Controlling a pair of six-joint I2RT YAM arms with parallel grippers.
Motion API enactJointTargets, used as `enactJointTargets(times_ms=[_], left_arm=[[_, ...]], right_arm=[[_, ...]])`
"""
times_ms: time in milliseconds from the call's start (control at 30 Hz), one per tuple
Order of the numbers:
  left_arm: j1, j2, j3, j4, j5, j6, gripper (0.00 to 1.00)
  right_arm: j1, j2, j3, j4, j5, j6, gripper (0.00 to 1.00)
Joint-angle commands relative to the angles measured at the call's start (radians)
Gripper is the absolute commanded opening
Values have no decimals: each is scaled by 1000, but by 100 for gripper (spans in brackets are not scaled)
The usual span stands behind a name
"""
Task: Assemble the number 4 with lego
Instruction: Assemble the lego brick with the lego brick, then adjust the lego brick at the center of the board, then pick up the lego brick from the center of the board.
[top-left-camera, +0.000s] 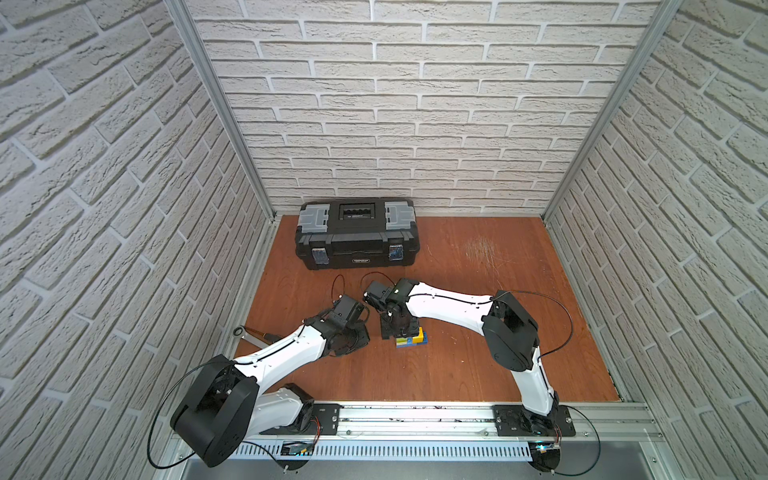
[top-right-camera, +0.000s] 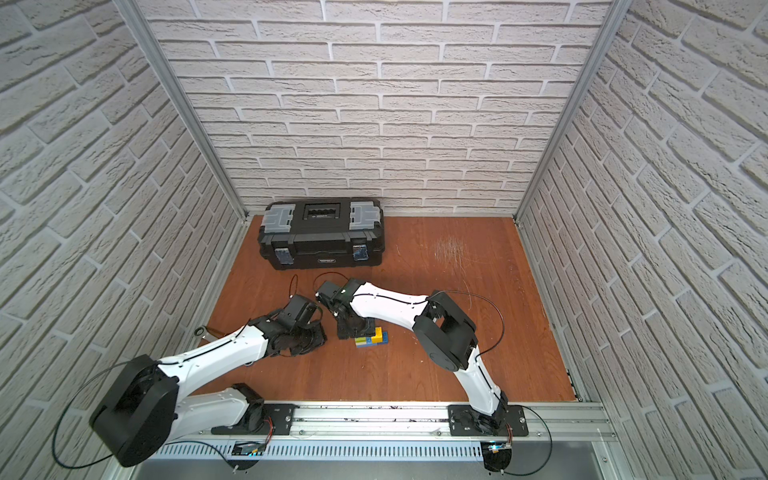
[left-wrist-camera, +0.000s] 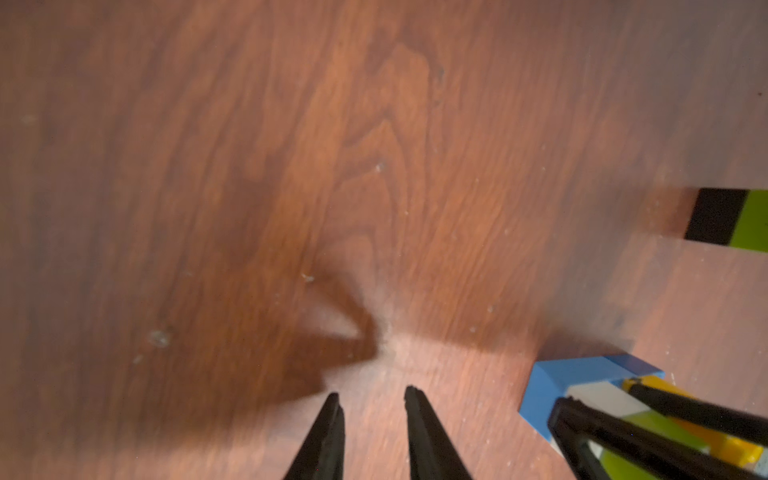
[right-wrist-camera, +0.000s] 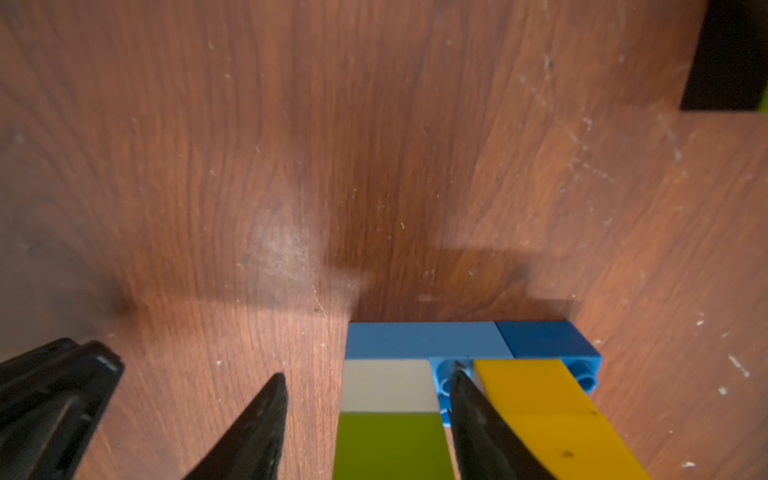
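Top half of the 4 (top-left-camera: 411, 337) looks done. The crossbar (right-wrist-camera: 428, 340) has the green-white upright (right-wrist-camera: 390, 440) and yellow upright (right-wrist-camera: 540, 399) both seated on it. It lies flat on the table (right-wrist-camera: 249, 166), mid-front, betw. the two arms. The stem (left-wrist-camera: 727, 218) (black + green, already joined to each other) lies near the crossbar but apart from it, not touching, so not attached yet. That's the one step left, as far as I can see; no other loose lego in view.

R gripper (right-wrist-camera: 370, 372): jaws apart, astride the green-white upright. One finger sits in the gap betw. the uprights; the other is clear of the brick, w/ table showing between. So it's not clamping and holds nothing.

L gripper (left-wrist-camera: 372, 392): jaws a little apart, nothing betw. them, empty. It hovers low just beside the bricks.

Est. approx three-quarters through. Left to do: pick up stem, line it up under crossbar, and press on, prob. w/ the other arm steadying the top half. Which end of the crossbar it goes under, can't tell. Toolbox (top-left-camera: 356, 232) at back is shut and not involved.
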Motion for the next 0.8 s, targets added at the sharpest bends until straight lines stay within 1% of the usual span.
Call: enactJointTargets(times_ms=[0,67,167,233,267,367,433,467,533,567,667,767], left_arm=[[-30,-28,25,36,4,-29,30],[-41,-48,21,42,23,-32,30],[-59,-71,0,94,97,-15,30],[-74,-77,-24,148,165,-1,30],[-83,-77,-37,172,196,5,28],[-121,-88,-68,222,252,19,24],[-138,-90,-74,238,284,31,23],[-148,-90,-74,236,291,43,23],[-168,-85,-61,230,292,63,23],[-180,-76,-52,230,289,71,23],[-197,-28,-17,209,266,88,23],[-198,47,16,190,246,99,21]], right_arm=[[2,-99,14,32,17,-25,64],[0,-138,17,49,19,-45,64],[-28,-194,16,62,40,-85,64],[-77,-217,3,46,83,-121,65],[-109,-222,-9,47,98,-154,66],[-218,-186,-26,47,80,-272,66],[-267,-158,-33,64,80,-346,67],[-284,-141,-35,69,95,-370,68],[-314,-127,-42,87,85,-415,69],[-326,-89,-43,92,85,-424,69],[-351,-59,-56,113,81,-443,68],[-358,-46,-77,145,39,-458,64]])
